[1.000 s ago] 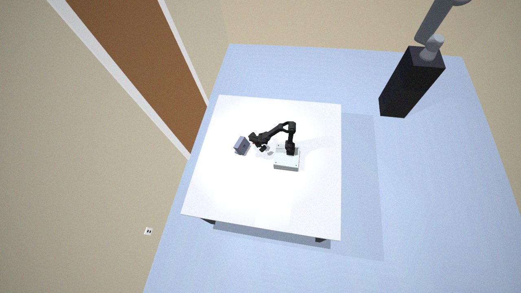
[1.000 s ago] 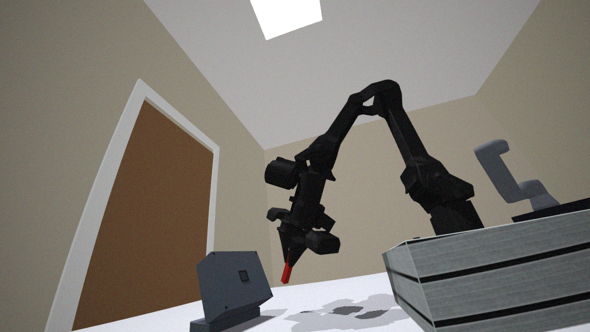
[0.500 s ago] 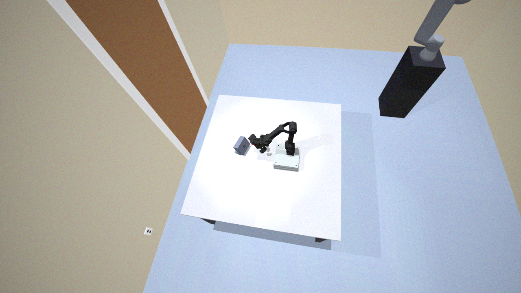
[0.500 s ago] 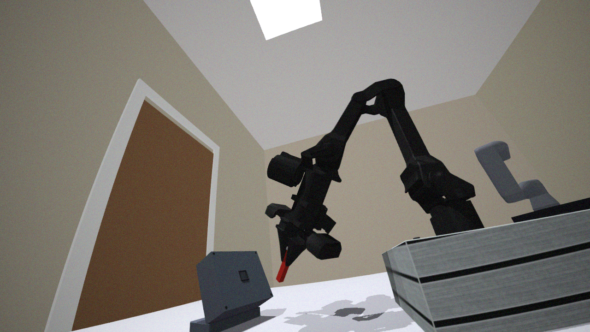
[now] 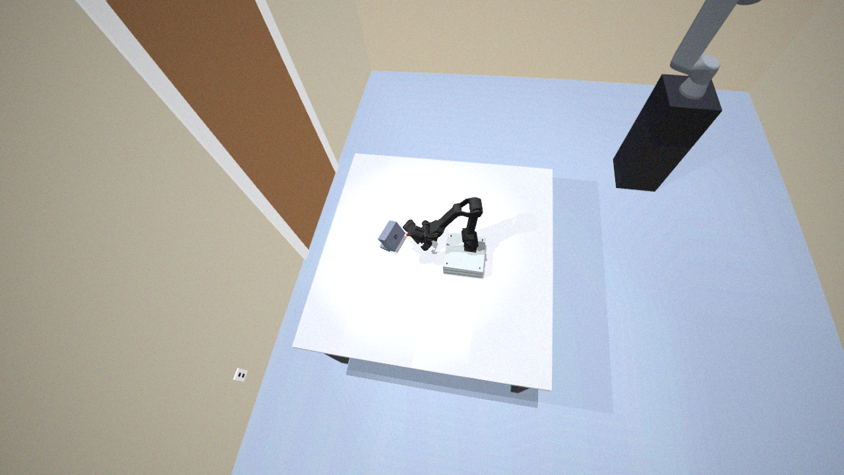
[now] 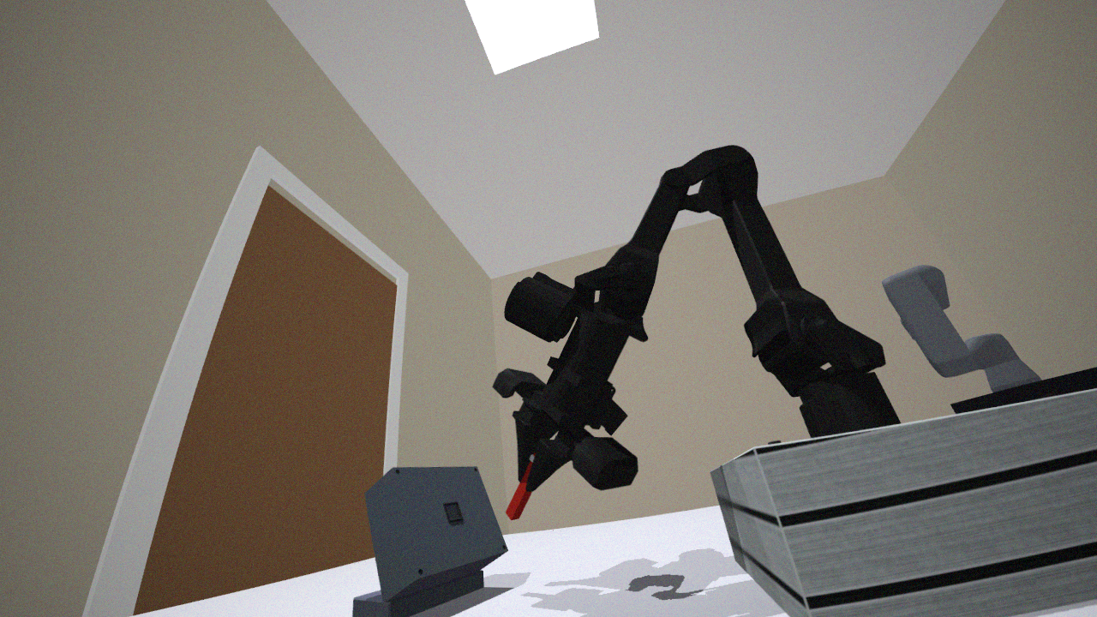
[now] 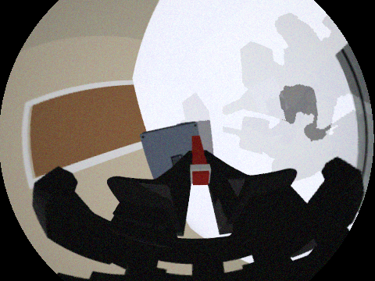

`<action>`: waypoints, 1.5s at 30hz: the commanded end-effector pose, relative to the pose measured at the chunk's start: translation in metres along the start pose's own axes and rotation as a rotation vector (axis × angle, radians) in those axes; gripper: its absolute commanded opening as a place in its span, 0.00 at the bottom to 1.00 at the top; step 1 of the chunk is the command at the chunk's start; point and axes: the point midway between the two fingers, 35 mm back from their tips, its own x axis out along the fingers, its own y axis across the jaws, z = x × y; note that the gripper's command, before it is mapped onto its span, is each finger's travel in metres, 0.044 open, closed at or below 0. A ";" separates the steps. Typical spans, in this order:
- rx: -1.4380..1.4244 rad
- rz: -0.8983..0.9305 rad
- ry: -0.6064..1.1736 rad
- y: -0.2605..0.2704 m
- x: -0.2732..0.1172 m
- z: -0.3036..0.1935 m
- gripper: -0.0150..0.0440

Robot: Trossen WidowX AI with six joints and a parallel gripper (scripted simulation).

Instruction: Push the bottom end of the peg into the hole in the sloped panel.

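A red square-sided peg (image 6: 518, 502) (image 7: 198, 150) with a grey band near its top is held in my gripper (image 6: 529, 479) (image 7: 197, 154), which is shut on it. The peg is tilted, its bottom end pointing down and toward the panel, in the air and apart from it. The blue-grey sloped panel (image 5: 388, 235) (image 6: 414, 536) (image 7: 164, 142) stands just beyond the peg. Its square hole (image 6: 453, 513) (image 5: 395, 237) is in the face, empty; in the wrist view the hole (image 7: 176, 158) is partly hidden by a finger.
The panel stands on a low dark foot (image 6: 440, 595) on the white table (image 5: 377, 307). The arm's base sits on a grey layered block (image 5: 463, 261) (image 6: 920, 499) to the right. A second grey arm (image 5: 695, 82) stands on a black pedestal (image 5: 661, 135) off the table.
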 end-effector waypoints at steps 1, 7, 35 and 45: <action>-0.018 0.026 0.007 -0.002 -0.003 -0.002 0.25; -0.031 0.060 0.020 -0.004 -0.006 -0.006 0.25; -0.078 0.218 0.082 -0.013 -0.027 -0.019 0.25; -0.088 0.271 0.104 -0.016 -0.035 -0.022 0.25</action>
